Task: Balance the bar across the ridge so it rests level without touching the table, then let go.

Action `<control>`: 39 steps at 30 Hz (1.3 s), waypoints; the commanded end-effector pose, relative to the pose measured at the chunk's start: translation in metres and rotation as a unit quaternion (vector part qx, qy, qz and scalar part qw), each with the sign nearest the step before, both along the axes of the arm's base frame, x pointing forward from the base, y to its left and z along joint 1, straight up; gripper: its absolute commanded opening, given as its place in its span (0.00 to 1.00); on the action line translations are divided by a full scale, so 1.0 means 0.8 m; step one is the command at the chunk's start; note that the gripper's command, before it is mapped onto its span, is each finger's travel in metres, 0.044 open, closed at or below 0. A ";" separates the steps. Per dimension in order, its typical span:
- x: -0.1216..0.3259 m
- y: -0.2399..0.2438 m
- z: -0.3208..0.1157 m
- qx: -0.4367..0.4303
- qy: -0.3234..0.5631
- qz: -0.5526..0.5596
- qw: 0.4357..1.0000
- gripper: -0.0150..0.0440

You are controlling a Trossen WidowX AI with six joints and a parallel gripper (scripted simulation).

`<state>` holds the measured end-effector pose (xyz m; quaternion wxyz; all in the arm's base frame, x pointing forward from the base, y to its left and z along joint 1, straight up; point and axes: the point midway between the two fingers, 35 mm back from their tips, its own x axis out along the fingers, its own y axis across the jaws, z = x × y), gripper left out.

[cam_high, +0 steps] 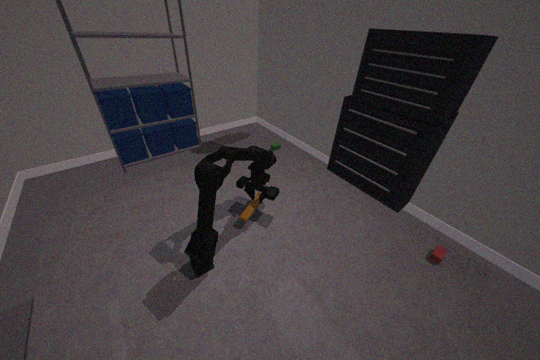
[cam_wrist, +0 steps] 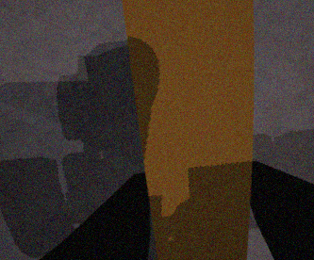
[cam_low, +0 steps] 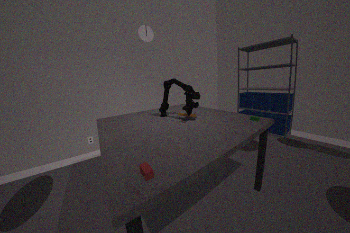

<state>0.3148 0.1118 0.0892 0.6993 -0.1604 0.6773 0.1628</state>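
The orange bar (cam_high: 247, 213) (cam_low: 182, 114) (cam_wrist: 195, 94) looks roughly level, with its shadow set apart from its near end on the grey table (cam_low: 169, 139) in the top view. My gripper (cam_high: 257, 198) (cam_low: 188, 115) (cam_wrist: 195, 179) is low over the bar, pointing down, with one finger on each side of it. The fingers are slightly open, and a thin gap shows beside the bar in the wrist view. The ridge cannot be made out; the bar, the fingers and dark shadows cover the place under the bar.
A red block (cam_high: 438, 254) (cam_low: 146, 171) lies far from the arm, toward one table edge. A green block (cam_high: 275, 146) (cam_low: 254, 118) lies beyond the gripper near a table corner. A shelf with blue bins (cam_high: 115, 109) and a black cabinet (cam_high: 405, 85) stand behind.
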 end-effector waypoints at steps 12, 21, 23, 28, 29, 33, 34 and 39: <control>0.000 0.000 0.000 0.000 0.000 0.000 1.000 0.57; 0.000 0.000 0.000 0.000 0.000 0.000 1.000 0.79; 0.000 0.000 0.000 0.000 0.000 0.000 1.000 0.88; 0.000 0.000 0.000 0.000 0.000 0.000 1.000 1.00; 0.000 0.000 0.002 0.000 0.000 0.000 1.000 1.00; 0.004 0.002 0.054 0.000 0.000 0.000 1.000 1.00; 0.004 0.001 0.070 0.000 0.000 0.000 1.000 1.00; -0.003 -0.001 0.125 0.000 0.000 0.000 1.000 1.00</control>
